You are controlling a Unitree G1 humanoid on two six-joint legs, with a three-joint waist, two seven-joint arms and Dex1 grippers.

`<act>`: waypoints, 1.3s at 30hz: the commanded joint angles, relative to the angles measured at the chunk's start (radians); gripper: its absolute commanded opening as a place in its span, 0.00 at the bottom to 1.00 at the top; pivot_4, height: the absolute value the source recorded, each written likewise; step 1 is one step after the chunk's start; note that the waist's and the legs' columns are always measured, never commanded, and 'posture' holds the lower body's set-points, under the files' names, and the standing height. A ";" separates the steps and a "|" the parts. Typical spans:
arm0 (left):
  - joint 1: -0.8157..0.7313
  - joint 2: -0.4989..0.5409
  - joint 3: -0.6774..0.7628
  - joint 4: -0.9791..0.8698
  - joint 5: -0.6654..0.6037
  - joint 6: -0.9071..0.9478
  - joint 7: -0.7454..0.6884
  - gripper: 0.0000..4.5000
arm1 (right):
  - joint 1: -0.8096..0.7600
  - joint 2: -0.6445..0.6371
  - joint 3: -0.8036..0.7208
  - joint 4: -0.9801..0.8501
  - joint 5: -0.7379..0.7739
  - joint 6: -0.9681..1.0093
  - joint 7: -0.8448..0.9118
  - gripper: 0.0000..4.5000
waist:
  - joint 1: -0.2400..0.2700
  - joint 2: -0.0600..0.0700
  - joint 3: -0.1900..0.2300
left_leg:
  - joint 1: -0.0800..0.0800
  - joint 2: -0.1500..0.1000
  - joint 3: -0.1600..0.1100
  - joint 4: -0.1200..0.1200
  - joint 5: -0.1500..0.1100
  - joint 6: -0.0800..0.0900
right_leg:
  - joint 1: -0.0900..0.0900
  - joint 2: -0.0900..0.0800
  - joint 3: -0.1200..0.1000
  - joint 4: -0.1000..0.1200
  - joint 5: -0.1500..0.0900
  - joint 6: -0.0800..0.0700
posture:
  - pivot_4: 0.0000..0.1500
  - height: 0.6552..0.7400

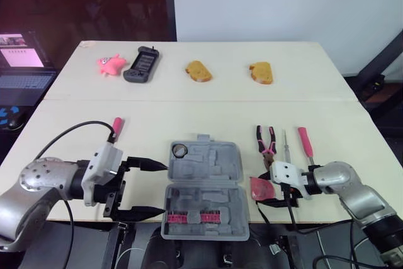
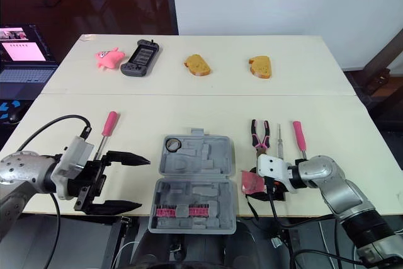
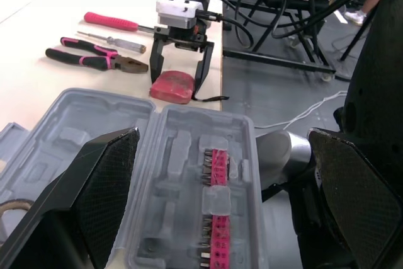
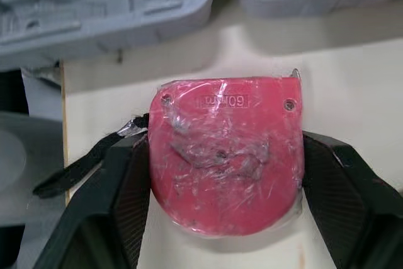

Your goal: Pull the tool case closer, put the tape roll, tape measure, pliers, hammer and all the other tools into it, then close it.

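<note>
Tape measure (image 4: pixel 223 155), the red one wrapped in plastic film, is lying flat on the table (image 1: pixel 157 130) right at the near edge. The right pincer (image 3: pixel 178 80) is holding it: one black finger is pressed on each side, with the jaws only as wide as the body. Its black strap trails off past one finger.

Just past that pincer's fingertips, toward the other arm, is the grey tool case (image 1: pixel 236 174). It's lying open flat, both halves up, and sits between the two pincers. The tape roll (image 1: pixel 180 150) is in a round pocket in the far half. There's a pink strip of bits (image 1: pixel 192 218) in the near half.

The left pincer (image 2: pixel 143 183) is spread wide with nothing in it. Its tips are just beside the case's left edge; can't tell if they touch it.

Out beyond the right pincer lie the pliers (image 1: pixel 265 140), a thin screwdriver (image 1: pixel 286 146) and a pink-handled tool (image 1: pixel 305 143), side by side. Beyond the left pincer lies another pink-handled screwdriver (image 1: pixel 116 127).
</note>
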 commanded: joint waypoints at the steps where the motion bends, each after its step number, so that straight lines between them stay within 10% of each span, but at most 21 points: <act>1: 0.001 0.006 0.025 -0.017 0.003 -0.018 0.001 1.00 | -0.003 0.017 -0.021 0.008 0.008 -0.005 -0.007 0.66 | 0.000 0.000 0.000 | 0.000 0.000 0.000 0.000 0.000 0.000 | 0.000 0.000 0.000 0.000 0.000 0.000 | 1.00 0.75; 11: 0.017 -0.012 0.066 0.019 0.018 -0.041 0.012 1.00 | -0.045 -0.026 -0.099 -0.295 0.089 0.340 -0.063 0.66 | 0.000 0.001 0.000 | 0.000 0.000 -0.001 0.000 0.000 0.000 | 0.000 0.000 0.000 0.001 0.000 0.000 | 1.00 0.75; 18: 0.064 -0.041 0.095 0.041 0.036 -0.076 0.037 1.00 | -0.413 -0.066 0.111 -0.395 -0.006 0.618 0.023 0.66 | -0.018 0.001 0.001 | 0.000 0.000 -0.001 -0.001 0.000 0.000 | -0.002 0.000 0.000 0.001 0.000 -0.001 | 1.00 0.75; 25: 0.132 -0.068 0.147 0.047 0.062 -0.121 0.066 1.00 | -0.749 0.038 0.362 -0.186 -0.112 0.683 0.139 0.66 | -0.028 0.001 0.001 | -0.001 0.000 0.000 -0.001 0.000 0.000 | -0.003 -0.001 0.000 0.001 0.000 -0.001 | 1.00 0.75; 39: 0.315 -0.087 0.238 -0.022 0.069 -0.146 0.087 1.00 | -0.837 0.290 0.496 0.131 -0.289 0.521 0.093 0.66 | -0.025 0.001 0.000 | -0.001 0.000 0.003 -0.001 0.000 0.000 | -0.004 -0.001 0.000 0.002 0.000 -0.001 | 1.00 0.75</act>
